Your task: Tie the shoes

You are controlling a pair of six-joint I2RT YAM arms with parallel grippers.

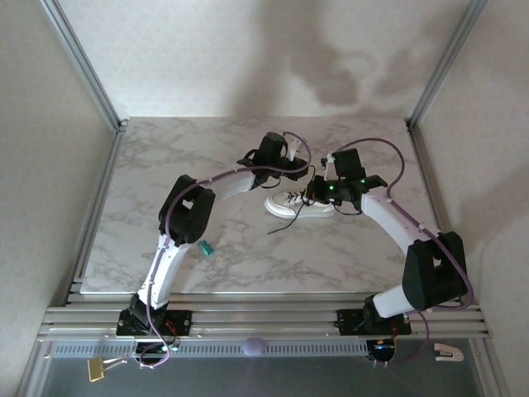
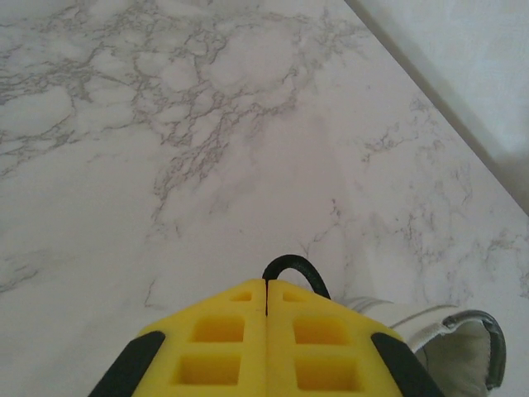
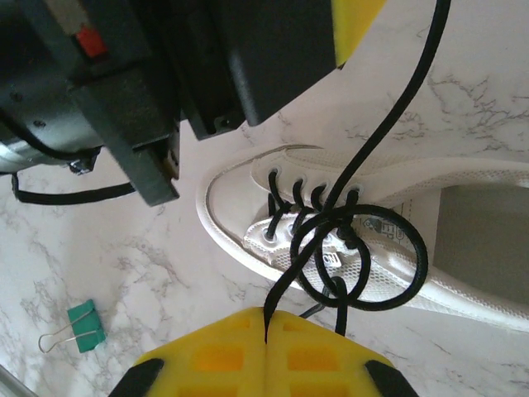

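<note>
The left end effector [image 2: 266, 287], above the sneaker [image 1: 299, 204] on the table [image 1: 165, 207], is clenched on a black lace [image 2: 289, 260]. The right end effector [image 3: 266, 321], just beside the sneaker, pinches the other strand [image 3: 279, 294]. One loose loop [image 3: 413, 265] is formed; tightening and the bow seem left.

One white sneaker [image 3: 235, 219] and one teal binder clip [image 3: 85, 325] lie on one marble table [image 1: 165, 165], two black lace strands [image 3: 397, 107] rise to two grippers, left gripper [image 2: 266, 291] and right gripper [image 3: 266, 321], and one row shows seemingly four eyelets [image 3: 299, 184].
</note>
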